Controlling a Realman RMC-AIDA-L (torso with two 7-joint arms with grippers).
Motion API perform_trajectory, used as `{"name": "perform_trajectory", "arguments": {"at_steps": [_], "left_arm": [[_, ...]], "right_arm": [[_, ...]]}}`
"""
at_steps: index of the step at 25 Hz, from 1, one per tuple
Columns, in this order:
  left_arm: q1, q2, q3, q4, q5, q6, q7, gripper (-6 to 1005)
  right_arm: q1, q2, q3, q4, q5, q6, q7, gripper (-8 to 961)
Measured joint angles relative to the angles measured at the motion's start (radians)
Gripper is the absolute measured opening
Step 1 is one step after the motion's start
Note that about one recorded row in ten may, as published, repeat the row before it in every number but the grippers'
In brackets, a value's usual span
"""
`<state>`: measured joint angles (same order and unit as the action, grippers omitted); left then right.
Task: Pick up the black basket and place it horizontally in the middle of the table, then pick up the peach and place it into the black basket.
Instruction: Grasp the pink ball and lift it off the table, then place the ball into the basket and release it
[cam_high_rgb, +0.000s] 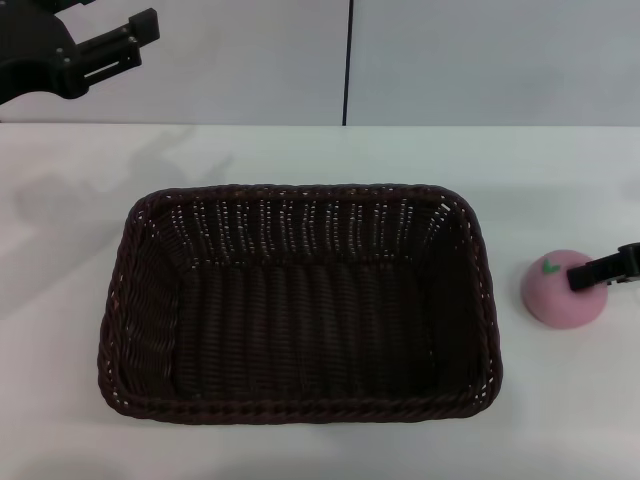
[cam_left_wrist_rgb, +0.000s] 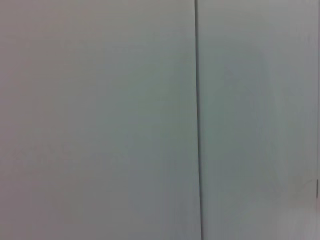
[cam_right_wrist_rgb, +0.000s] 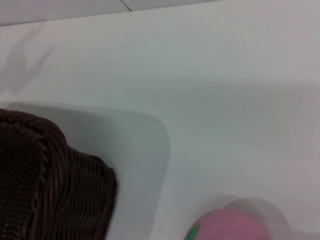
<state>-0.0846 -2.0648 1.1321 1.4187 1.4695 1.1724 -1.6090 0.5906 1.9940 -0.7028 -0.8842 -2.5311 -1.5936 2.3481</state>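
The black basket (cam_high_rgb: 300, 408) lies lengthwise across the middle of the white table (cam_high_rgb: 560, 170), empty; one of its corners shows in the right wrist view (cam_right_wrist_rgb: 50, 190). The pink peach (cam_high_rgb: 556, 292) sits on the table just right of the basket, its green leaf mark up, and also shows in the right wrist view (cam_right_wrist_rgb: 235, 227). My right gripper (cam_high_rgb: 608, 270) reaches in from the right edge and sits at the peach's upper right side. My left gripper (cam_high_rgb: 143, 40) is raised at the far left, open and empty, well above the table.
A pale grey wall with a dark vertical seam (cam_high_rgb: 348, 60) stands behind the table; the left wrist view shows only this wall (cam_left_wrist_rgb: 100, 120). Bare tabletop lies left of and behind the basket.
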Motion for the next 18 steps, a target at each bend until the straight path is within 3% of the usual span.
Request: {"name": "perform_trajectory", "arguments": {"at_steps": [4, 6, 9, 10, 11, 15, 18], "left_arm": [[-0.003, -0.001, 0.000, -0.006, 0.000, -0.001, 0.004, 725], [-0.005, -0.001, 0.000, -0.017, 0.000, -0.001, 0.006, 725], [0.000, -0.001, 0.002, -0.021, 0.000, 0.001, 0.016, 725], [0.004, -0.002, 0.001, -0.021, 0.000, 0.000, 0.022, 725], [0.004, -0.002, 0.001, -0.021, 0.000, 0.000, 0.022, 725], [0.003, -0.003, 0.000, -0.037, 0.000, -0.001, 0.026, 725], [-0.004, -0.002, 0.000, -0.065, -0.001, -0.002, 0.026, 725]], "right_arm": [[-0.008, 0.006, 0.010, -0.014, 0.013, 0.007, -0.014, 283], [-0.026, 0.014, 0.013, -0.064, 0.043, 0.002, -0.019, 267], [-0.070, 0.040, 0.008, -0.225, 0.099, -0.017, -0.015, 244], [-0.083, 0.053, 0.010, -0.342, 0.118, -0.054, 0.001, 236], [-0.083, 0.053, 0.010, -0.342, 0.118, -0.054, 0.001, 228], [-0.085, 0.074, -0.028, -0.598, 0.281, -0.174, 0.041, 197], [-0.080, 0.077, -0.082, -0.658, 0.356, -0.191, 0.057, 172]]}}
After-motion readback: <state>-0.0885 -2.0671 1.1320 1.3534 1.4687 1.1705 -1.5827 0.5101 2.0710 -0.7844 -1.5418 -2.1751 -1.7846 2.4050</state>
